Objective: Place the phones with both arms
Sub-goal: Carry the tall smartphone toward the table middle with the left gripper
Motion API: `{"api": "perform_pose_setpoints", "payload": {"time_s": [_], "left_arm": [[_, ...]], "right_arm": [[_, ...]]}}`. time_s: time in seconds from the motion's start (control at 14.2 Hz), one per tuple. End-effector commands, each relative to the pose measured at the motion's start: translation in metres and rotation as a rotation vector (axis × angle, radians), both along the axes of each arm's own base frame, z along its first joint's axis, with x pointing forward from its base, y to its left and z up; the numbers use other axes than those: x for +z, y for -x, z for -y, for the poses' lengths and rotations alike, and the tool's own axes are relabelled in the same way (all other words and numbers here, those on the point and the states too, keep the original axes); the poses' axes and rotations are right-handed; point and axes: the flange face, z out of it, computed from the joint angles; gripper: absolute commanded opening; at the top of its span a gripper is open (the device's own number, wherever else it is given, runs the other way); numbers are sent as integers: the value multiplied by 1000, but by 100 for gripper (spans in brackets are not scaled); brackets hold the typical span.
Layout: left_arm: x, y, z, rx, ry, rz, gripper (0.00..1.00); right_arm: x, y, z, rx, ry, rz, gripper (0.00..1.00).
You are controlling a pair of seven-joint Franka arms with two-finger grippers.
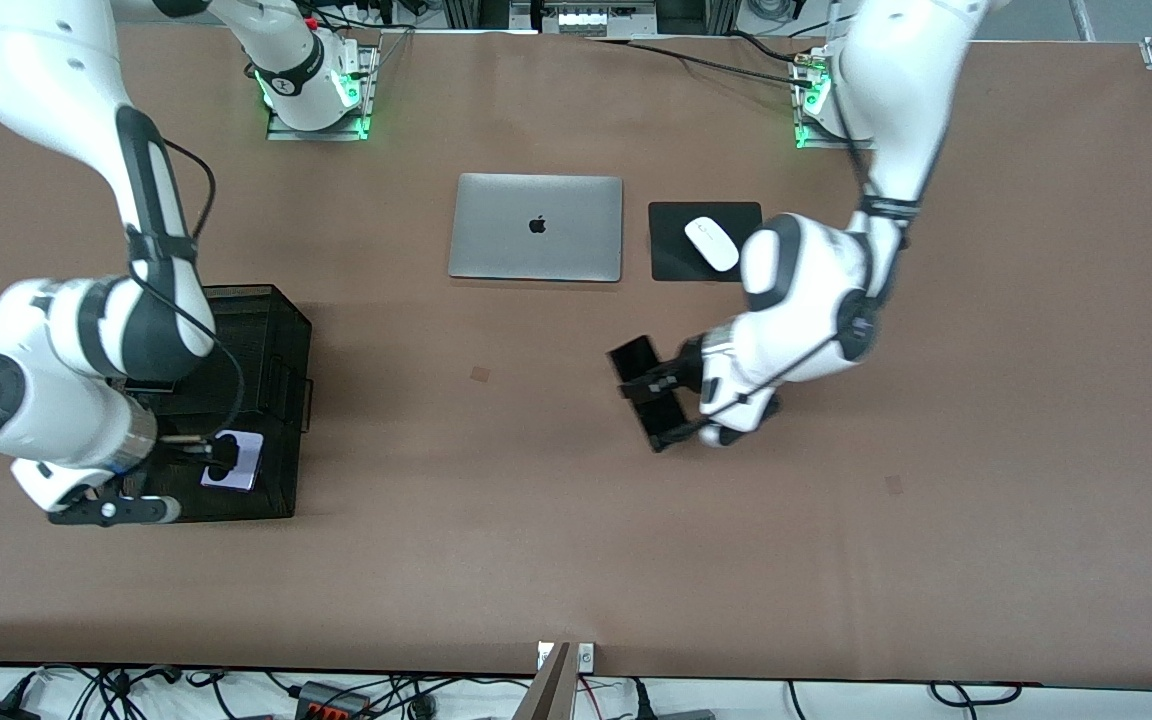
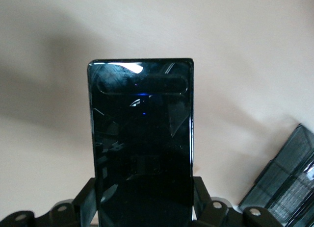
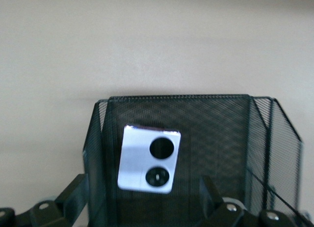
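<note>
So the left arm (image 1: 816, 300) is bent low over the middle of the surface (image 1: 536, 560), its left gripper (image 1: 671, 395) clenched on the long black phone (image 2: 142, 148). Over the black mesh basket (image 1: 281, 330), the right gripper (image 1: 201, 450) is spread wide, with the lavender-white phone (image 3: 148, 159) lying released inside.

The small square lavender-white phone (image 1: 233, 460) is lying in the black wire-mesh basket (image 1: 281, 330) at the right arm's end of the brown desk (image 1: 496, 540). The closed silver laptop (image 1: 536, 227) is sitting beside the white mouse (image 1: 712, 243), which is resting on the black mouse pad (image 1: 671, 255).
</note>
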Motion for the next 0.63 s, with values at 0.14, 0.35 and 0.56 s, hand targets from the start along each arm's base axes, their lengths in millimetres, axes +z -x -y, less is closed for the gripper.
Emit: {"api": "perform_pose_setpoints", "payload": {"time_s": [0.14,0.35,0.56], "left_arm": [[-4,-17,79,-6,15,143,18],[-18,-6,123,-153,-41,306,18],[-29,18,162,-165,-56,397,18]], "right_arm": [[60,17,12,-28,-29,11,100],[74,25,11,-45,-63,-9,100],[81,29,13,-39,-65,-20,100]]}}
